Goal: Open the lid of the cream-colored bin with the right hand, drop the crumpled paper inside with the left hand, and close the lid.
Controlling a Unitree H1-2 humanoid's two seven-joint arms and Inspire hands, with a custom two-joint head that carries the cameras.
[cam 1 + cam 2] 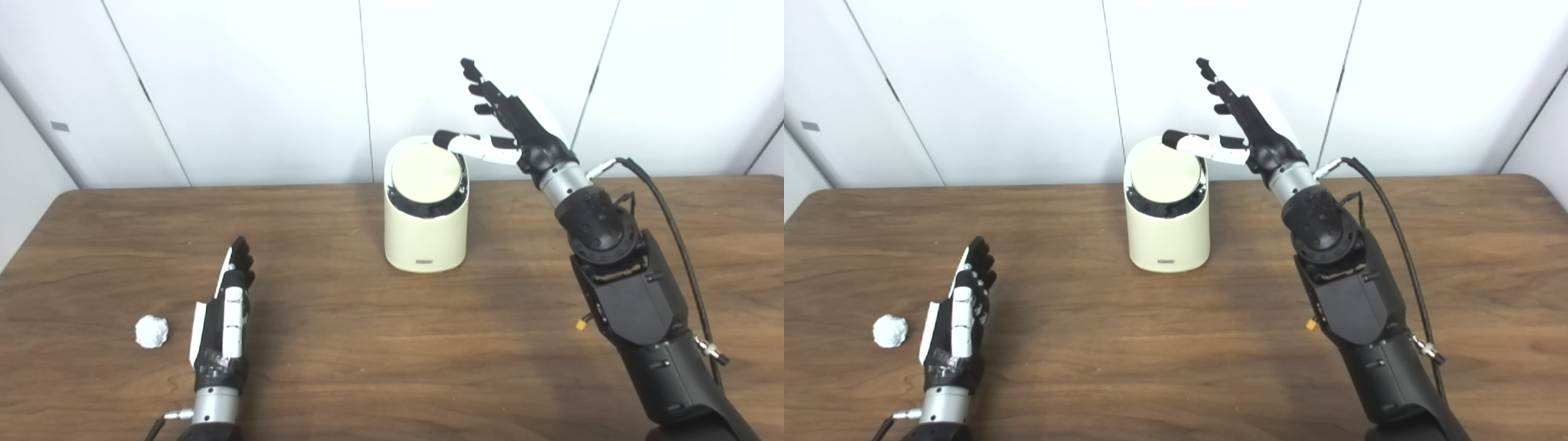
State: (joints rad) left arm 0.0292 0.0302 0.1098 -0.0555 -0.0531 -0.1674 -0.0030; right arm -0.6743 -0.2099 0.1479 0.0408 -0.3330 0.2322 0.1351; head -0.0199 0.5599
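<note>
1. A cream-colored bin [425,233] is seen standing upright on a brown wooden table [367,343], near the middle of the far half, in front of white wall panels [257,86].
2. The bin's round lid [425,173] is seen tilted toward the cameras, with a dark gap showing along its lower front edge; the bin's raised back rim is seen behind it.
3. The right hand [520,131] is held raised beside and above the bin's upper right. Its fingers [481,86] are spread and pointed up and away, and nothing is held in it.
4. The right thumb [465,144] is stretched out sideways toward the bin, its dark tip placed at the top back edge of the lid. Whether the tip actually touches the lid or rim cannot be told.
5. A black cable [667,214] is seen looping from the right wrist down along the dark forearm.
6. The left hand [223,318] is laid low over the table at the near left, well apart from the bin. Its fingers are held straight and close together, pointed away from the robot, and nothing is grasped.
7. The crumpled paper [151,331], a small white ball, is seen lying on the table just beside the left hand, on its outer side, not touched by it.
</note>
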